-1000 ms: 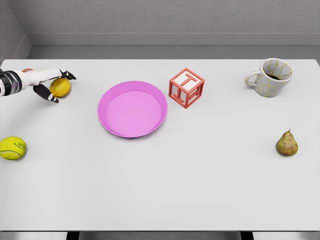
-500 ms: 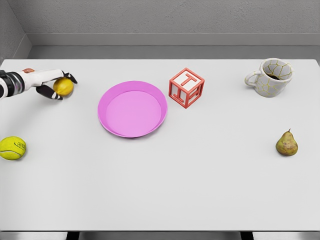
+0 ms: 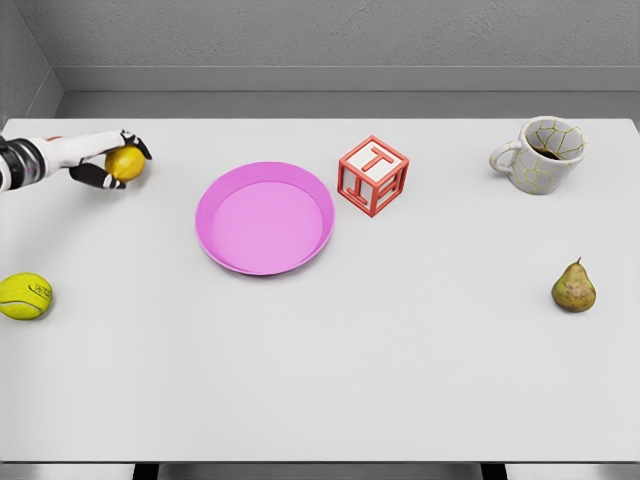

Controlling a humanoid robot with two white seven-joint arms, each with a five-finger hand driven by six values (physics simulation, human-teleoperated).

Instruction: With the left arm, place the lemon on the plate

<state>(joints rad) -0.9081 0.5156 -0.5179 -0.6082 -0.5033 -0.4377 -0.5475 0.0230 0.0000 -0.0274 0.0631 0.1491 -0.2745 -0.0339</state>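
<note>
- At the far left edge we see a tennis ball [image 3: 24, 296] sitting alone on the white table [image 3: 400, 360], well below the arm.
- Above it, our left hand [image 3: 105, 160] reaches in from the left, fingers wrapped around the lemon [image 3: 124, 163], black fingertips showing over and under the fruit.
- We find the lemon well left of the pink plate [image 3: 265, 218], not over it.
- Just right of the plate's upper rim, we spot a red letter block [image 3: 373, 176], near it but apart.
- Far right at the back, we have a white mug [image 3: 540, 155] with yellow crackle lines, handle pointing left.
- Nearer to us on the right, we see a pear [image 3: 574, 287] standing upright, well below the mug.
</note>
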